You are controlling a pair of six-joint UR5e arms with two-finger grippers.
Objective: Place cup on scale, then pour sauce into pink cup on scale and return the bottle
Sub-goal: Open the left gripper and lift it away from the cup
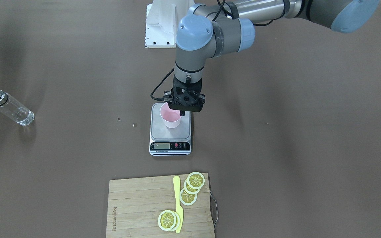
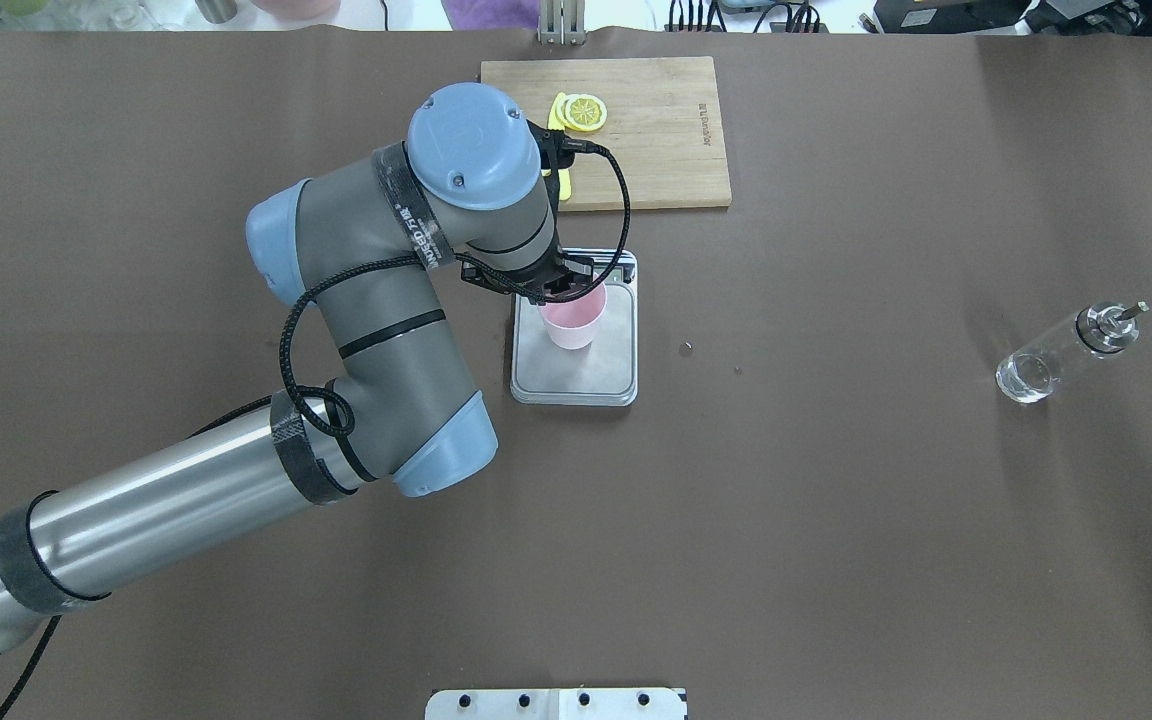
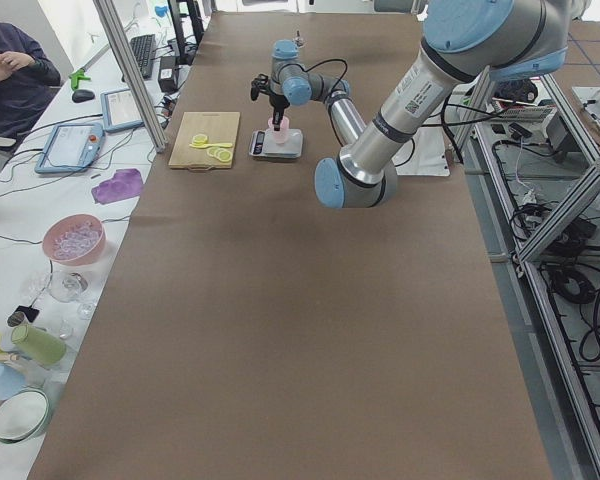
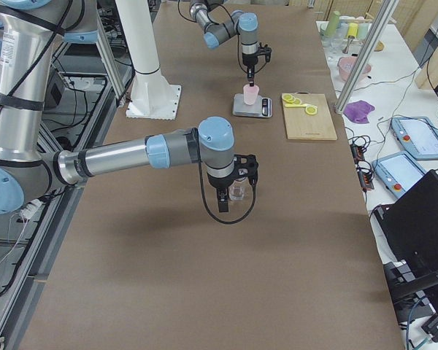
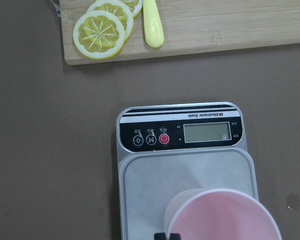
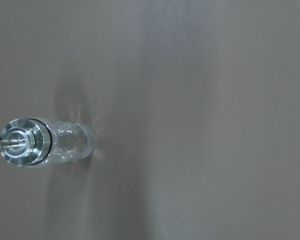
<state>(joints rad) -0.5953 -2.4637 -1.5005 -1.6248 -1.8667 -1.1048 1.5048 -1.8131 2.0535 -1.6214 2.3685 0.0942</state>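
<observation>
The pale pink cup (image 1: 170, 118) stands upright on the steel platform of the scale (image 1: 177, 134) at mid-table. My left gripper (image 1: 181, 112) comes down from above and is shut on the cup's rim, one finger inside it. The left wrist view shows the cup (image 5: 222, 217) over the platform (image 5: 150, 190) with a fingertip (image 5: 168, 236) at its rim. The clear glass bottle (image 2: 1066, 350) with its metal cap stands alone far to the robot's right, and shows below the right wrist camera (image 6: 45, 145). My right gripper (image 4: 230, 198) hangs by the bottle; I cannot tell whether it is open or shut.
A wooden cutting board (image 1: 137, 205) with lemon slices (image 1: 195, 180) and a yellow knife (image 1: 177, 198) lies beyond the scale, on the operators' side. A few small specks (image 1: 135, 125) lie on the brown table beside the scale. The robot's white base (image 1: 159, 26) is behind.
</observation>
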